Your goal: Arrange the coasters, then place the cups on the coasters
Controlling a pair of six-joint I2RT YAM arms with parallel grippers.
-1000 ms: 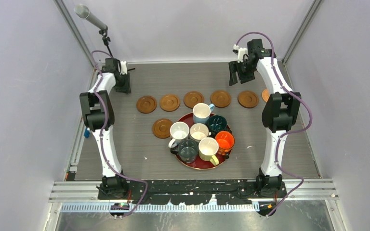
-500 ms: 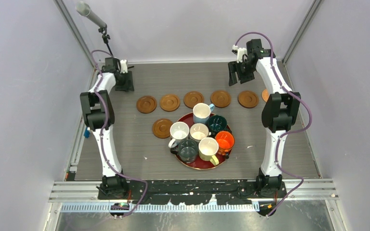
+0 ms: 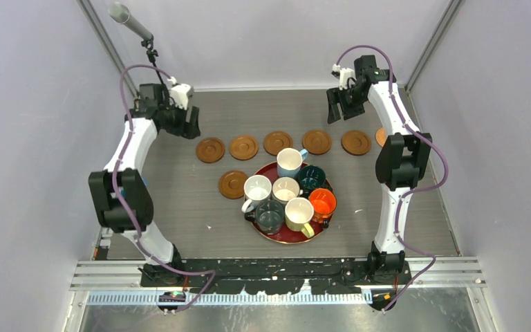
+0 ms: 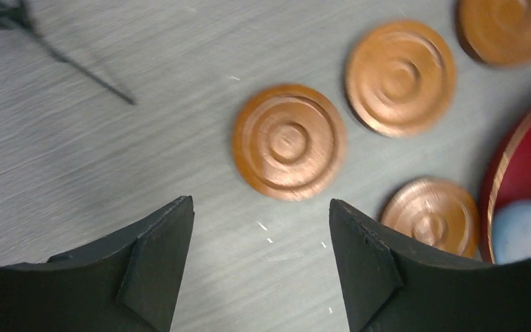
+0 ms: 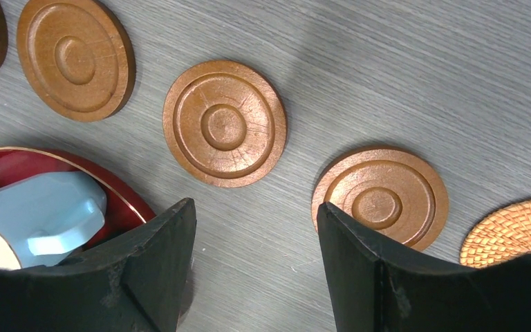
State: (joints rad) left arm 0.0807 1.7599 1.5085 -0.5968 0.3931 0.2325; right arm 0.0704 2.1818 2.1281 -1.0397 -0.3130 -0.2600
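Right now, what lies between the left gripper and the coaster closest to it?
Nothing: in the left wrist view only bare grey table separates the left gripper from that coaster.

Dark red tray (image 3: pixel 281 235) — grey microphone (image 3: pixel 128 23)

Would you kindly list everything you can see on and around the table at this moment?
Wooden coasters: six, brown, five in a row across the far half of the table, one beside the tray's left edge.
Woven coaster: one, orange-tan, at the row's right end.
Cups: seven, white, cream, pale yellow, light blue, orange, dark teal and dark grey, crowded together on the tray.
Tray: one, dark red, round, mid-table.
Table: one, grey wood grain.
Microphone: one, grey, on a stand at the far left corner.
Left gripper: one, black, open and empty, above the row's left end.
Right gripper: one, black, open and empty, above the row's right end.
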